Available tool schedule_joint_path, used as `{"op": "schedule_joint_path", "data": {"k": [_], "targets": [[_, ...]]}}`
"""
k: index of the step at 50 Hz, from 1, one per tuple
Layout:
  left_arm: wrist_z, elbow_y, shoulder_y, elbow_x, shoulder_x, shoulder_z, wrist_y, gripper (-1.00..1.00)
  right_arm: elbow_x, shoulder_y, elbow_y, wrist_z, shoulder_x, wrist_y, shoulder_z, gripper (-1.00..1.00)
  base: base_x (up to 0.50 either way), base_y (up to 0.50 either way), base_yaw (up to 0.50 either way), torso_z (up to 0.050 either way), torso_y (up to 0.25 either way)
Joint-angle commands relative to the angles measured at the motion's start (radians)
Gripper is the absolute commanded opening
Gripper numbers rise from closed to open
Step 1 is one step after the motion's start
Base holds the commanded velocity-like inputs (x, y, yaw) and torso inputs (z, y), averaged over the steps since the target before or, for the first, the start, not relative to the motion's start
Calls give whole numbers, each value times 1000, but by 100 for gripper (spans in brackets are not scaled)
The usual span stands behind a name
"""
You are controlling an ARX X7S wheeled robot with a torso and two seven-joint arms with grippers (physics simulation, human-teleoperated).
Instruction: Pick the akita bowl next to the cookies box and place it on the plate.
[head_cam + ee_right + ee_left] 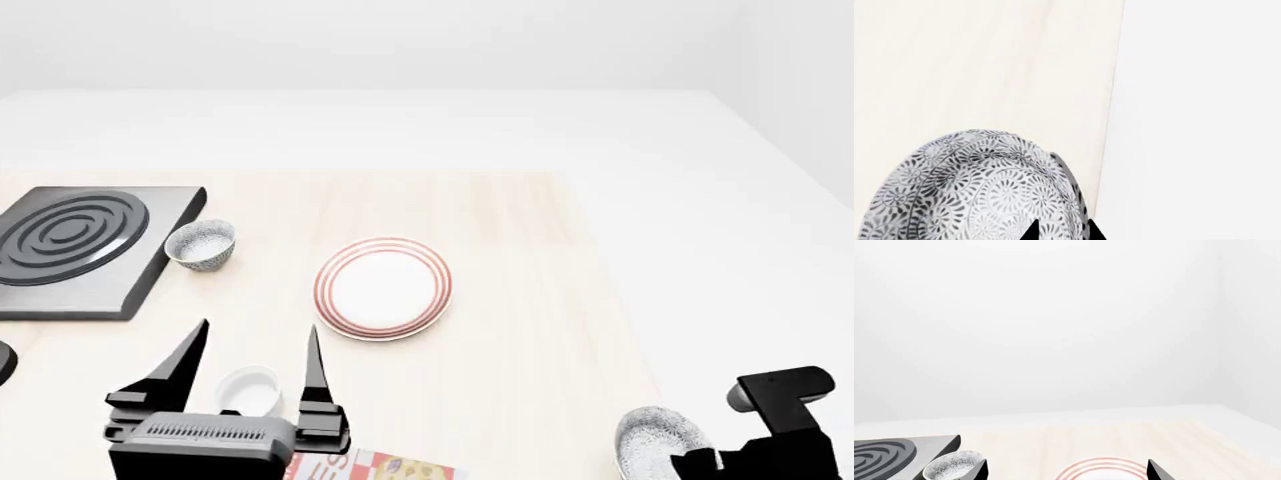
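Observation:
One akita bowl (pixel 663 443), speckled grey on white, sits at the table's front right, the nearer of the two to the cookies box (pixel 380 468), whose corner shows at the bottom edge. My right gripper (pixel 1059 231) is shut on this bowl (pixel 981 190), one finger inside the rim and one outside. The red-ringed plate (pixel 383 288) lies mid-table, also in the left wrist view as the plate (pixel 1099 467). My left gripper (pixel 256 330) stands open near the front left, its fingers on either side of a small white cup (pixel 250 390).
A black stove plate (pixel 83 245) lies at the left, with the second speckled bowl (pixel 200 243) beside it. The table's right edge (pixel 1111 125) runs close to the held bowl. Bare wood lies right of the plate.

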Motion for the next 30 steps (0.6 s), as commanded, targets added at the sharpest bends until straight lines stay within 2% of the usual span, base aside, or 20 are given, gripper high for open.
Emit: {"op": "schedule_joint_path", "data": {"k": [1,19,30], "targets": [[-4,5,0,-2,-3,3,-3,100,-3,-4,-3,-4,-9,-3,-13,-100,0,0,0,0,0],[-10,3,-1,-3,-7,8,-1,100,54,25,-52,25,27,39,17,-100,0,0,0,0,0],[-13,3,-1,-8,-10,6,3,100,95,158,-75,53,36,119,3,-100,0,0,0,0,0]]}}
